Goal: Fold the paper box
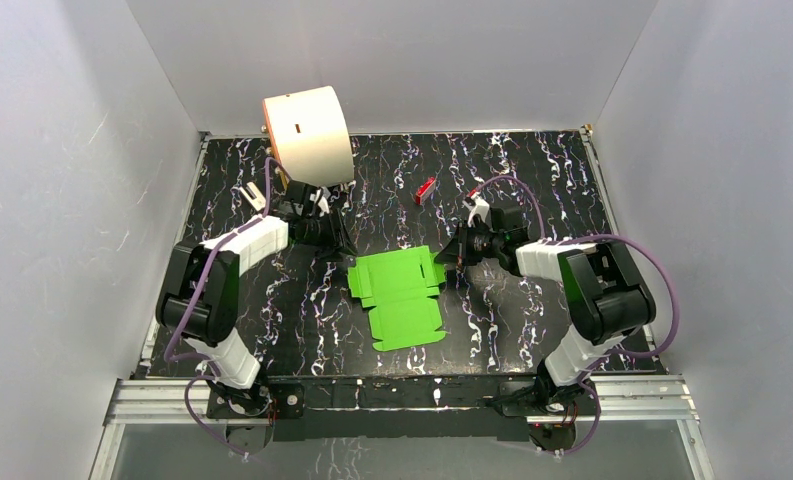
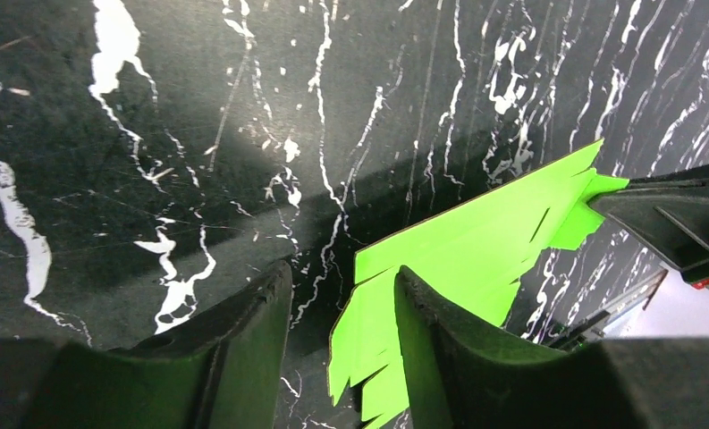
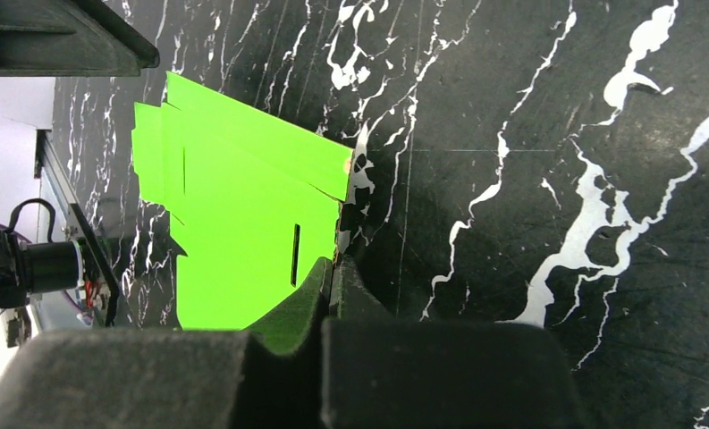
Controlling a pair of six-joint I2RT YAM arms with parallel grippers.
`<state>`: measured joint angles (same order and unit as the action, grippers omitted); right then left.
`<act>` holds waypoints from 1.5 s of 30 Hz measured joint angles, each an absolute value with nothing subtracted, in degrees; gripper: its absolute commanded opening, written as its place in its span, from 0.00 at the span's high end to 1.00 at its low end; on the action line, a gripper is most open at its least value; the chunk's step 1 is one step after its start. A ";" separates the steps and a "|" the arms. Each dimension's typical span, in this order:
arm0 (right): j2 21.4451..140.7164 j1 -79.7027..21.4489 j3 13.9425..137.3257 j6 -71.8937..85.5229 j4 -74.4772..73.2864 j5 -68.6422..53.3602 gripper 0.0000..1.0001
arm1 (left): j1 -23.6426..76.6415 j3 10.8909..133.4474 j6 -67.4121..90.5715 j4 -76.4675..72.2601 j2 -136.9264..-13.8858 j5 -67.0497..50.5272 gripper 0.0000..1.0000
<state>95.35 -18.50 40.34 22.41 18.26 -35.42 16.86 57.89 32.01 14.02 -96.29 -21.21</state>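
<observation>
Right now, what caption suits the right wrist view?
Right claw pinches the green paper box by its edge on a marbled table.

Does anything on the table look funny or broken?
Nothing is torn or spilled. The green paper box lies open, not yet folded. The big cream cylinder at the far left seems tipped on its side.

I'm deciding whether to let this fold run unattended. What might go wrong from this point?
1. The right gripper is shut on just the thin edge of the paper box, so a pull might tear it or let it slip out.
2. The left gripper stands open with only a notched edge of the sheet between its fingers; closing there might crumple a flap rather than crease it.
</observation>
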 measured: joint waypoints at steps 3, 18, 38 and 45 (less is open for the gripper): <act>94.85 -18.50 39.88 22.65 19.51 -35.97 1.00 | 16.86 58.13 31.40 13.91 -96.33 -23.20 0.53; 93.56 -18.50 37.60 25.30 23.44 -36.56 1.00 | 16.86 58.78 29.76 11.99 -98.00 -30.13 0.52; 93.25 -18.48 36.45 26.63 25.98 -37.50 1.00 | 16.71 58.78 29.56 10.28 -100.09 -32.49 0.86; 93.23 -18.50 35.81 26.63 26.02 -37.26 1.00 | 16.78 58.76 29.63 10.26 -100.09 -32.67 0.93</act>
